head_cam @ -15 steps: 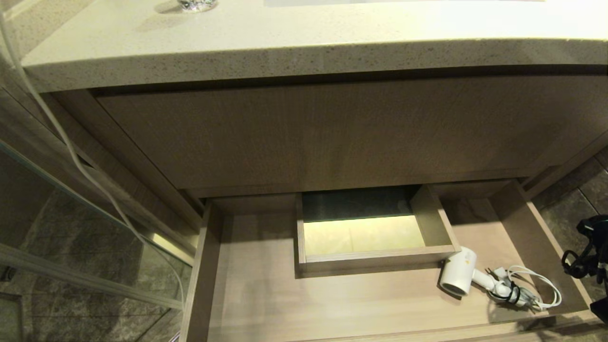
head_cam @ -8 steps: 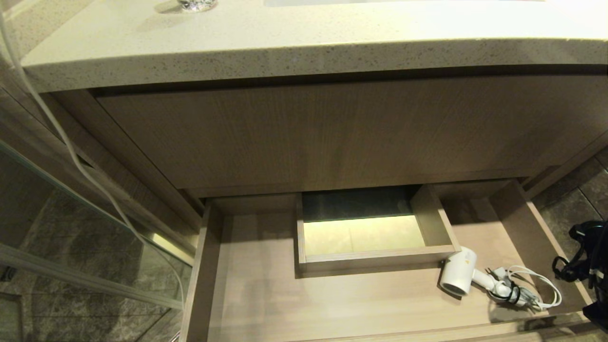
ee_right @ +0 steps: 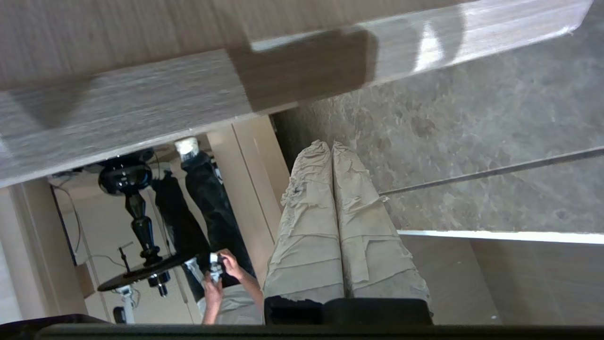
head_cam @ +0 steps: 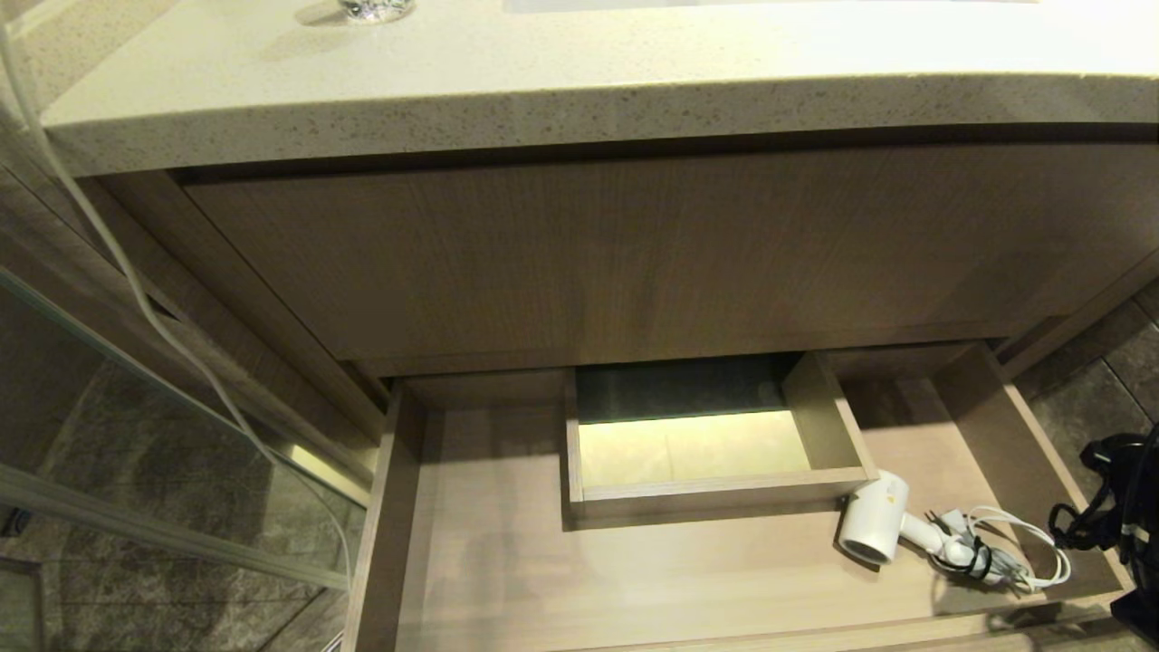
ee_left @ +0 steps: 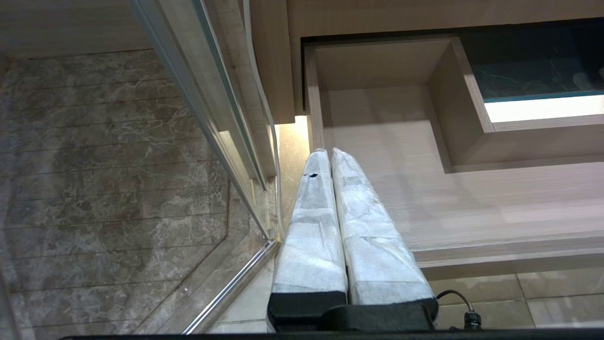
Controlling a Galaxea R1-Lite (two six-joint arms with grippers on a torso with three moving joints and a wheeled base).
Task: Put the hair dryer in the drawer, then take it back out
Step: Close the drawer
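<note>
At the far left of the head view a glass panel (head_cam: 136,435) stands over the marble floor (head_cam: 181,598), with a thin white cable (head_cam: 109,244) hanging in front of it. The left gripper (ee_left: 330,153) shows only in its own wrist view, its padded fingers (ee_left: 311,226) pressed together and holding nothing, just above the left front corner of the drawer (head_cam: 389,543). The drawer is pulled out under the tall wood panel (head_cam: 634,263) and the speckled table (head_cam: 543,91). In its middle is a boxed cutout (head_cam: 715,493). Just right of that box's front corner the hair dryer (head_cam: 874,525) lies on the drawer floor, round end toward the front, its bundled cord (head_cam: 1005,552) trailing right. At the right edge is the dark right arm (head_cam: 1118,516), beside the drawer's right wall. The right gripper (ee_right: 330,146) has its fingers (ee_right: 306,226) clenched on nothing, over the floor by the drawer's front strip. A mirror there reflects a person (ee_right: 222,283).
</note>
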